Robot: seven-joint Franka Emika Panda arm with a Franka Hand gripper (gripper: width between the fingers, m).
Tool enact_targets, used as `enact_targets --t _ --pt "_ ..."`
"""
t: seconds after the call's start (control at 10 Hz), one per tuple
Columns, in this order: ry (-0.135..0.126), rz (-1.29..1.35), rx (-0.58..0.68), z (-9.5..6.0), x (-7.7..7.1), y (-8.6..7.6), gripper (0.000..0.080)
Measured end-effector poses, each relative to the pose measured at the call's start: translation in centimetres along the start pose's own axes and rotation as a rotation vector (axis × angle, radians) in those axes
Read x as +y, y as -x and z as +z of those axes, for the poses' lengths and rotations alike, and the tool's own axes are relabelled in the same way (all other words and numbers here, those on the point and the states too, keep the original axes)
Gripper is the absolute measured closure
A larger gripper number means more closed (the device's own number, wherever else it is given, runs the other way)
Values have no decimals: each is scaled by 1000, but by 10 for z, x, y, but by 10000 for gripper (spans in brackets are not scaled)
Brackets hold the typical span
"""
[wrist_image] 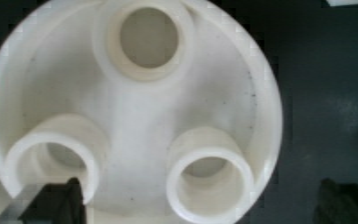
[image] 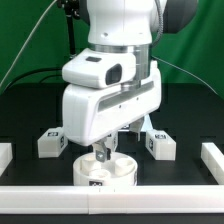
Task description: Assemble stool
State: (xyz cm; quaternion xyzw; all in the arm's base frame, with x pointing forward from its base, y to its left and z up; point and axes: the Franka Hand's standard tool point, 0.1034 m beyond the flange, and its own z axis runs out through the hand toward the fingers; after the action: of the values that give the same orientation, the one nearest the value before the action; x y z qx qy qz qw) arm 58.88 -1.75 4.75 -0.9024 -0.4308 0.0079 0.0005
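The seat (image: 105, 173) lies flat on the black tabletop (image: 190, 120), near the middle of its front edge and just behind the front border block (image: 110, 197), with three round sockets (wrist_image: 149, 40) facing up. The gripper (image: 105, 153) hangs directly over it, jaws spread wide and clamped on nothing; whether the fingertips touch the seat cannot be told. Two tagged legs (image: 52, 143) (image: 157, 143) stand apart from the seat, one toward each side edge.
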Motion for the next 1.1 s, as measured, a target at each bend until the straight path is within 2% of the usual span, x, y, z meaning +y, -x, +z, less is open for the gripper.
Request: enact_targets --t 0.2,0.3,0.5,0.6,1.0,1.1 --pt "1 7 2 3 -2 -2 150" --pt "5 10 16 14 -13 -9 150" --pt "-1 11 10 17 -16 -7 150" --pt "-4 15 11 25 -22 -5 150" --pt "-5 16 9 26 -22 -4 150" --pt "-5 16 9 26 -22 -4 177"
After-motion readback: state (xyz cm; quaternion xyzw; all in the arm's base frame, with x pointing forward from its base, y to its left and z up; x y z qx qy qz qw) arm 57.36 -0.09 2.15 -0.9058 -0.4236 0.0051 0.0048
